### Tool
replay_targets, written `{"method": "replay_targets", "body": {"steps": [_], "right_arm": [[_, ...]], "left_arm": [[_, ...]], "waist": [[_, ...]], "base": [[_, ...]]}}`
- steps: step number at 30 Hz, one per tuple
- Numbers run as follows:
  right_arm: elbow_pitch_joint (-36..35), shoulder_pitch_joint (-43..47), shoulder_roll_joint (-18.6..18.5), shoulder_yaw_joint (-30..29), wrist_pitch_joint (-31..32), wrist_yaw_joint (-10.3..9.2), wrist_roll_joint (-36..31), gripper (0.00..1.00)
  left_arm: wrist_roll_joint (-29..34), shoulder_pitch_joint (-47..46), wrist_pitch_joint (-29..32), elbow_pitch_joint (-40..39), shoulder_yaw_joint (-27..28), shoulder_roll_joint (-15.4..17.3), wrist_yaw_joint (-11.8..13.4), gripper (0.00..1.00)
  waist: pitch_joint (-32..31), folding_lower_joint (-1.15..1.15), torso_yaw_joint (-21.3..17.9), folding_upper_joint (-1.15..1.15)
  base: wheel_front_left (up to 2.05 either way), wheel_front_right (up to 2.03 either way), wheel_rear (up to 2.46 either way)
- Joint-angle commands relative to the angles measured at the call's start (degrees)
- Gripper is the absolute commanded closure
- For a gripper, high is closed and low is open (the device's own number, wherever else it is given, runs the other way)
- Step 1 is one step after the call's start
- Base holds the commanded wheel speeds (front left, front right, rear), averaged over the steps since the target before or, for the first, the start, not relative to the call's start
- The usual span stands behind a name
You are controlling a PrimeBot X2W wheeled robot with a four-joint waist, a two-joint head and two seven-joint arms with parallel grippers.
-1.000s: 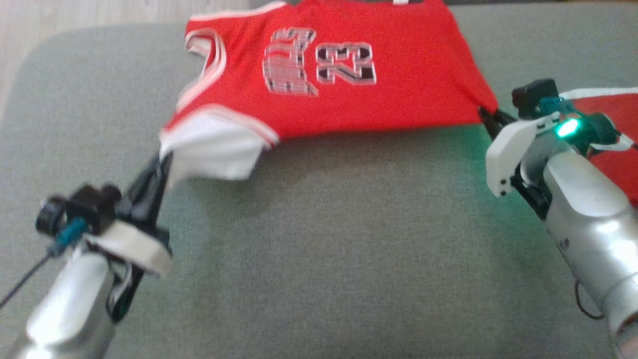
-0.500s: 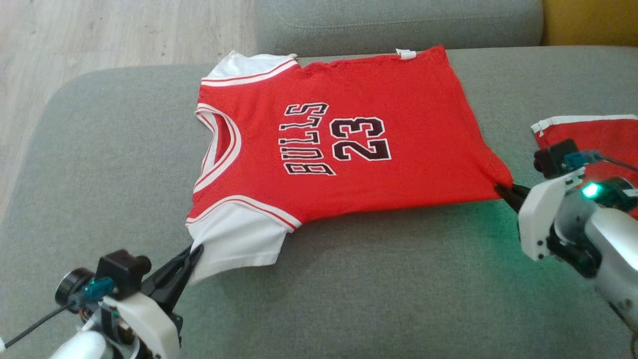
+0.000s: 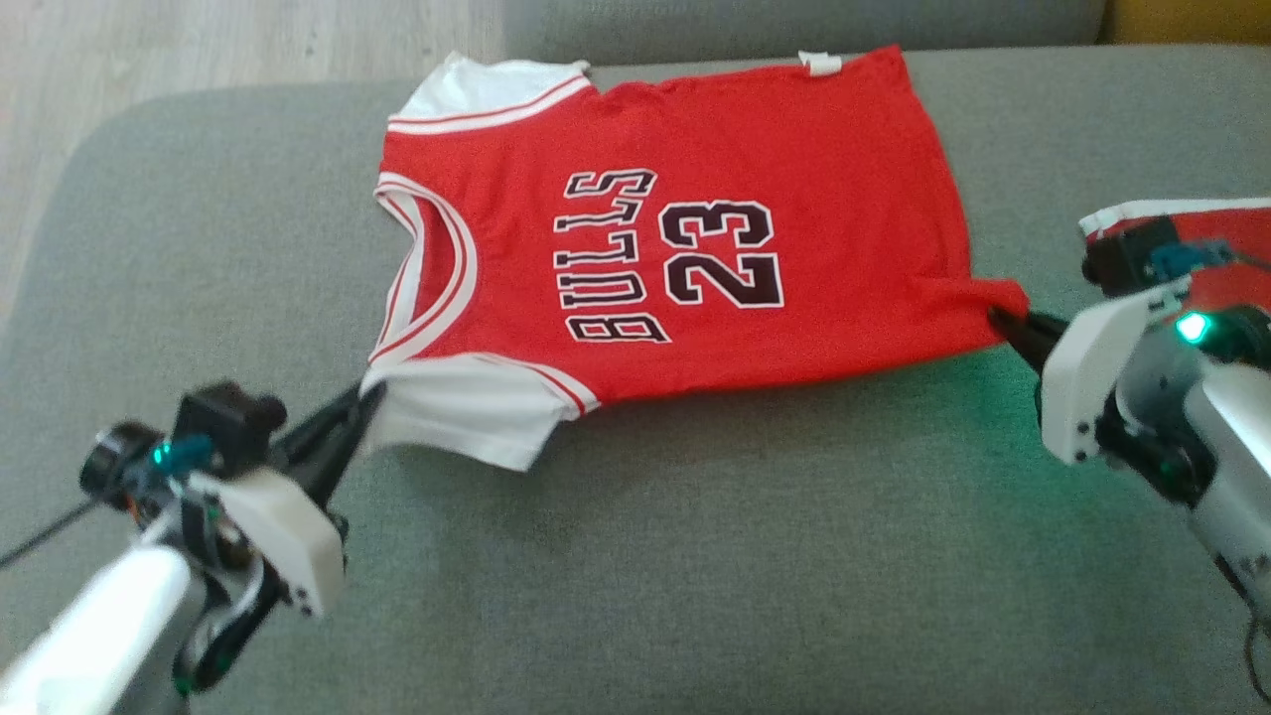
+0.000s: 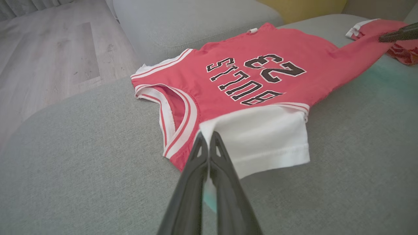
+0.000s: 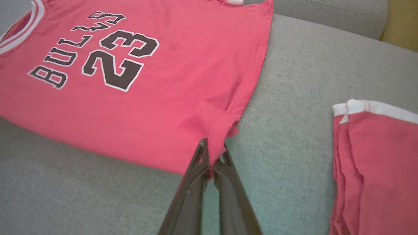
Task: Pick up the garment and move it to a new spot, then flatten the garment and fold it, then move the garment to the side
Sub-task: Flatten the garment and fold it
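Note:
The garment (image 3: 695, 228) is a red jersey with white sleeves, lettered "BULLS 23", spread face up on the grey sofa cushion (image 3: 695, 556). My left gripper (image 3: 369, 395) is shut on the corner of the near white sleeve (image 4: 261, 140), and its closed tips (image 4: 208, 135) pinch the cloth in the left wrist view. At the jersey's near hem corner my right gripper (image 3: 998, 316) is shut too, with red cloth (image 5: 215, 130) bunched between its tips (image 5: 209, 147). The garment (image 5: 130, 81) hangs slightly taut between the two grips.
A second folded red piece with white trim (image 3: 1192, 248) lies on the cushion to the right, just behind my right wrist (image 5: 375, 163). The sofa back (image 3: 794, 25) runs along the far side. Wooden floor (image 3: 199, 40) lies beyond the cushion's left edge.
Both grippers kept their hold and drew the jersey toward me, spreading it flatter on the cushion. The head camera tilted too, so the whole picture shifted.

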Motion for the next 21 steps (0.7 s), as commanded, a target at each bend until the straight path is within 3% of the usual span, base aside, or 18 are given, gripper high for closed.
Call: {"method": "replay_targets", "body": {"steps": [1,11,21], "right_arm": [[-1.27,-2.18,-0.47,-0.64,0.01,-0.05,-0.43,1.0],[3.94,-8.79,3.6,-1.74,2.46,-0.05,-3.56,1.0],[10.5,-14.56,7.42,-0.58,1.14,-0.05,-5.99,1.0]], "left_arm": [[0.03,-3.76,0.08,-0.93,3.15,1.67,-0.14,1.0],[-0.01,-16.75,4.02,10.68,-0.03,-1.12,-3.04,1.0],[0.63,-28.05,4.11,21.73,-5.74,-3.07,-3.8,1.0]], "waist": [[0.8,-0.01,0.01,0.0],[5.03,-0.01,-0.2,0.0],[8.12,-0.01,-1.5,0.0]], "base": [[0.0,0.0,0.0],[0.0,0.0,0.0],[0.0,0.0,0.0]]}}
